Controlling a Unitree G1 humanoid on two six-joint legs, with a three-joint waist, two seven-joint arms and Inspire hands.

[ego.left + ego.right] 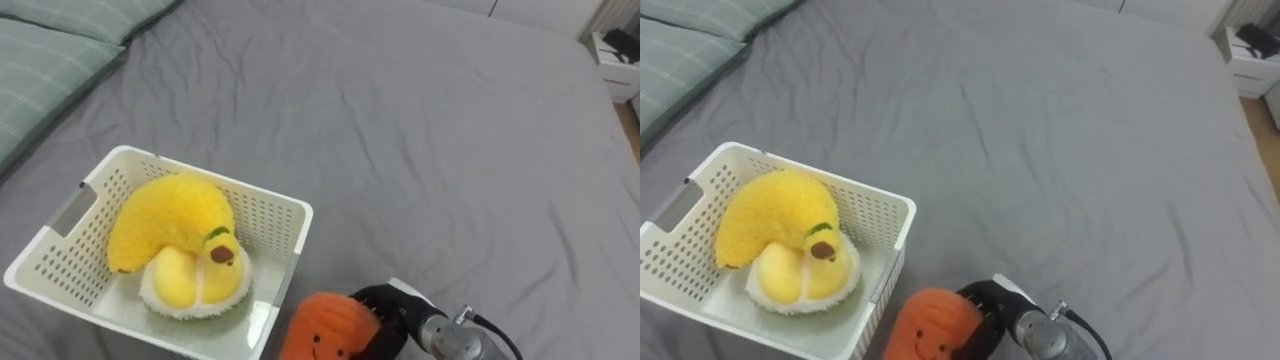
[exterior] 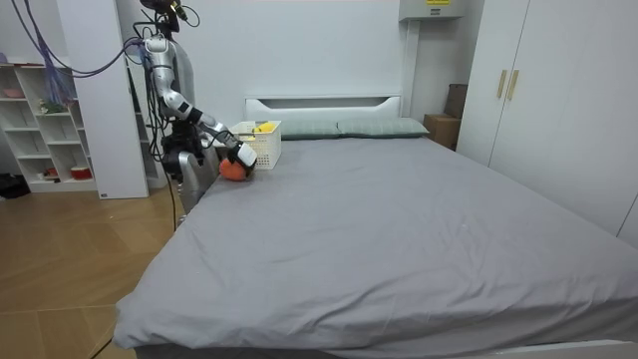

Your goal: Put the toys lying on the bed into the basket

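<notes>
Orange plush toy (image 1: 325,325), between the right hand's (image 1: 388,306) open fingers, rests just beside the white basket (image 1: 296,240) holding a yellow plush (image 1: 170,225); mid-grasp, I'd say, next needing a lift over the rim.

The orange plush (image 1: 322,328), with a face stitched on, sits upright by the open right hand (image 1: 392,308), just beside the white basket (image 1: 283,222). The yellow plush (image 1: 170,228) is lying inside it.

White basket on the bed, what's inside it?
A curved yellow plush lies over a rounder plush with yellow lobes and a pale rim. The basket's floor beneath them is covered. The orange toy by the right hand is outside.
</notes>
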